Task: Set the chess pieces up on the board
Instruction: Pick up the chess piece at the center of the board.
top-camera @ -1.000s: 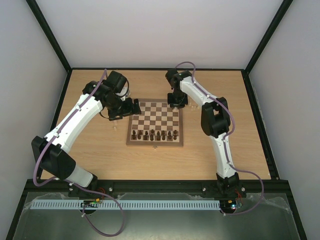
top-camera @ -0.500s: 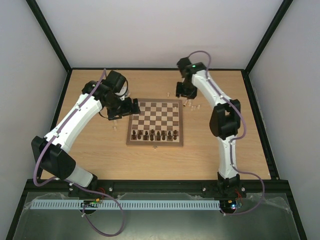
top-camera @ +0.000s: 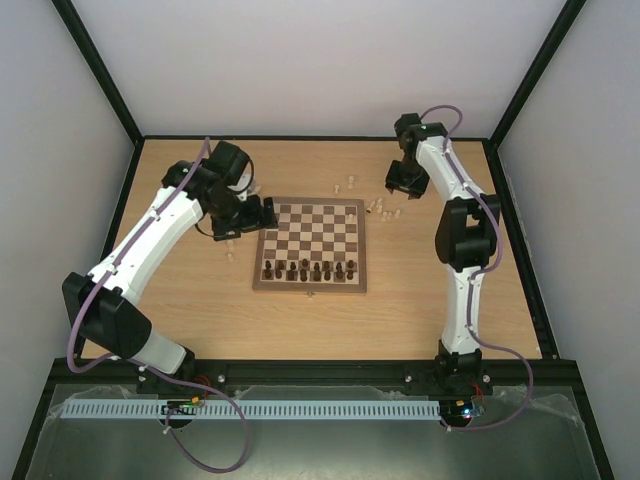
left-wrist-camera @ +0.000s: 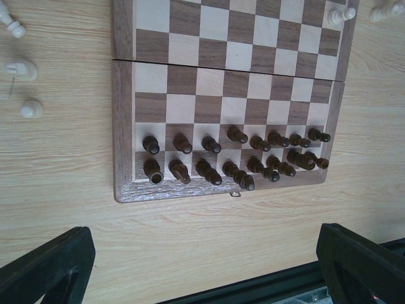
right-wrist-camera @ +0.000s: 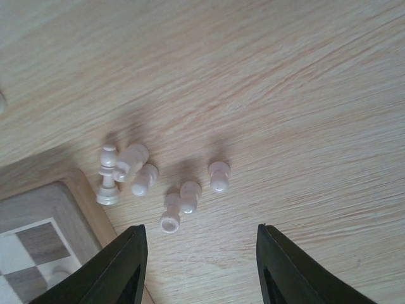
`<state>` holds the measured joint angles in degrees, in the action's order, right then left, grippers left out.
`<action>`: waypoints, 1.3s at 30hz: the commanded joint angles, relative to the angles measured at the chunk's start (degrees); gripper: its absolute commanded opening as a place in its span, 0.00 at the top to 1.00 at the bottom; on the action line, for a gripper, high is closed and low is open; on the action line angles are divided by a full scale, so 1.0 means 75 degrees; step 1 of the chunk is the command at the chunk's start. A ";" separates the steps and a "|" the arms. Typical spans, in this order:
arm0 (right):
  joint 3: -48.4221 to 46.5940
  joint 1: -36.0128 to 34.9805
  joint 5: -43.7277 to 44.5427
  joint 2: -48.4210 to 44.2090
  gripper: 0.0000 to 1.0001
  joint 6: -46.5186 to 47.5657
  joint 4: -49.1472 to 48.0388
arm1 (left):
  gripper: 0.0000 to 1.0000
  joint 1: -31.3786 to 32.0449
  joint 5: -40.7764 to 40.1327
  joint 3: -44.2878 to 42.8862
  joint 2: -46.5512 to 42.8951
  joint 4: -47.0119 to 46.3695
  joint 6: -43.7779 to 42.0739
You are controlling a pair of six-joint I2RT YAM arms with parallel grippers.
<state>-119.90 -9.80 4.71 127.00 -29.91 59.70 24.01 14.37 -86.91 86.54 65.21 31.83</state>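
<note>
The board [top-camera: 311, 232] lies mid-table. Dark chess pieces [top-camera: 309, 269] stand in two rows along its near edge, and the left wrist view shows them [left-wrist-camera: 234, 155] upright. My left gripper [top-camera: 245, 215] hovers off the board's left side, open and empty [left-wrist-camera: 202, 278]. My right gripper [top-camera: 398, 185] hangs beyond the board's far right corner, open with nothing between its fingers [right-wrist-camera: 199, 272]. Just ahead of it several pale chess pieces [right-wrist-camera: 171, 187] lie or stand on the table. One pale piece [left-wrist-camera: 338, 16] stands on the board's far right corner.
More pale pieces stand off the board's left side [left-wrist-camera: 22, 68] and behind its far edge [top-camera: 346, 185]. The board's corner [right-wrist-camera: 76, 190] shows at the lower left of the right wrist view. A black frame rail [top-camera: 320, 375] bounds the table's near edge.
My right gripper has swung right and away from the board's far edge to over the loose pale pieces, and its jaws have opened. The left arm has not moved.
</note>
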 commanded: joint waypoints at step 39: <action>0.0214 0.0258 -0.0254 0.1212 0.64 0.0127 0.0103 | 0.01 -0.0154 -0.0111 0.0049 -0.0334 0.0393 -0.0083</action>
<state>-115.66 -8.45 2.98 134.76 -29.41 58.13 23.18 13.87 -86.61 85.03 66.48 31.44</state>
